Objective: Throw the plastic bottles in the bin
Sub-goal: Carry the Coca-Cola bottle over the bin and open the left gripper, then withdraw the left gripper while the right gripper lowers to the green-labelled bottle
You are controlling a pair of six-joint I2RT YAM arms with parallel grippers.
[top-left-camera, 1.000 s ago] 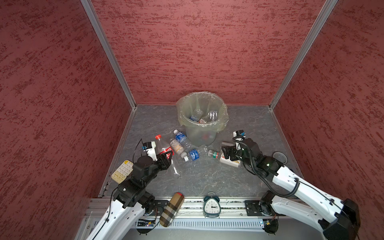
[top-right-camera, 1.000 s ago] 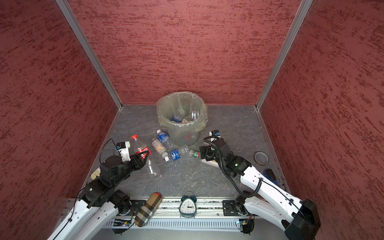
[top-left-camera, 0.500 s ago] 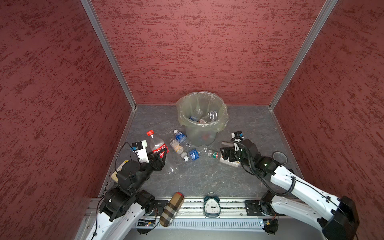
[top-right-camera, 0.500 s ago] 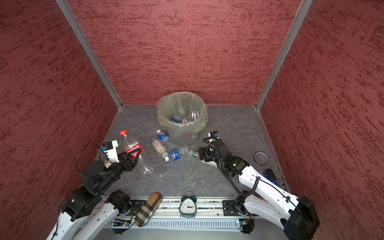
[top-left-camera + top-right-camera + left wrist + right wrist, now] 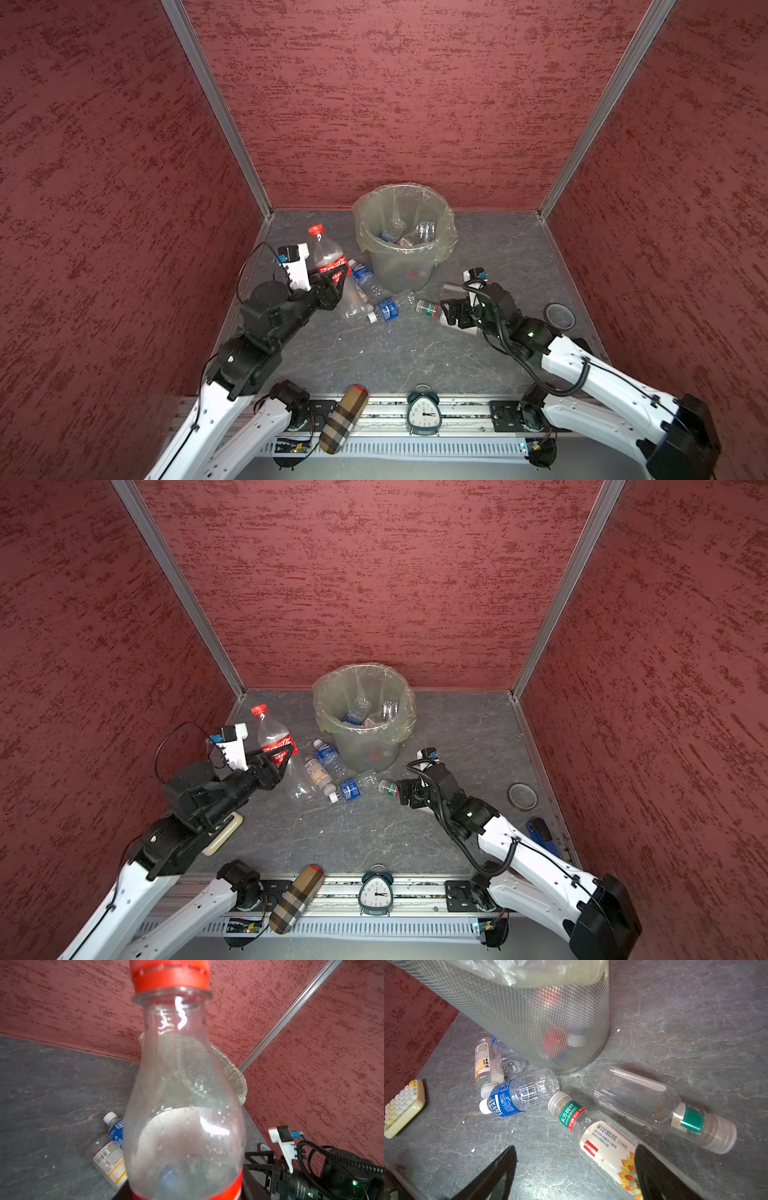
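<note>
The left pincer (image 5: 334,276) is clamped on the red label of a red-capped cola bottle (image 5: 327,255), holding it upright and clear of the bench (image 5: 374,357), just beside the bin (image 5: 399,274), where a few bottles already lie. The right pincer (image 5: 575,1150) is low, its jaws spread wide over a sunflower-labelled bottle (image 5: 608,1147) lying on the bench. A blue-labelled bottle (image 5: 508,1099) lies near the bin's foot.

Clear bottle (image 5: 326,253), red cap and label; bin (image 5: 399,272) grey mesh, yellowish liner; case (image 5: 343,417) brown plaid; walls (image 5: 395,104) mottled red; floor (image 5: 395,353) veined grey.
</note>
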